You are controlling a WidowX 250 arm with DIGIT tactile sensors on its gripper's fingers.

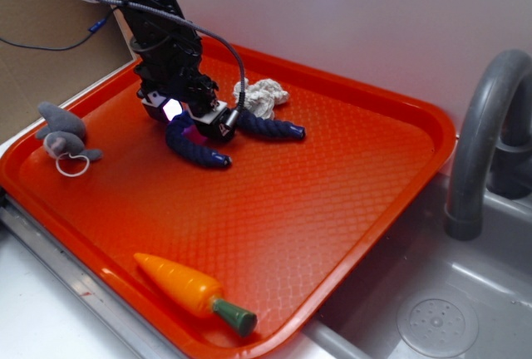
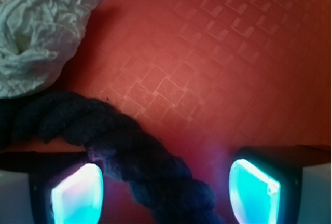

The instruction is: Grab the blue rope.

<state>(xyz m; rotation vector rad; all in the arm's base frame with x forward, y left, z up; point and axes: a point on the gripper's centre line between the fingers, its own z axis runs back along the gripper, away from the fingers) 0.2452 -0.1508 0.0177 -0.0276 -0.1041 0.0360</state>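
The blue rope (image 1: 199,149) is a thick dark navy twisted cord bent in a loop on the orange tray (image 1: 332,184), its two ends pointing right. My gripper (image 1: 193,124) is lowered right over the bend of the loop. In the wrist view the blue rope (image 2: 155,167) runs diagonally between my two glowing cyan pads (image 2: 78,195), close to the left pad higher up and to the right one lower down. The jaws stand open around the rope, not closed on it.
A crumpled white cloth (image 1: 262,95) lies just behind the rope, also seen as the cloth (image 2: 41,27) at top left. A grey toy mouse (image 1: 65,136) sits at the tray's left, a toy carrot (image 1: 193,292) at its front. A sink and grey faucet (image 1: 482,143) lie right.
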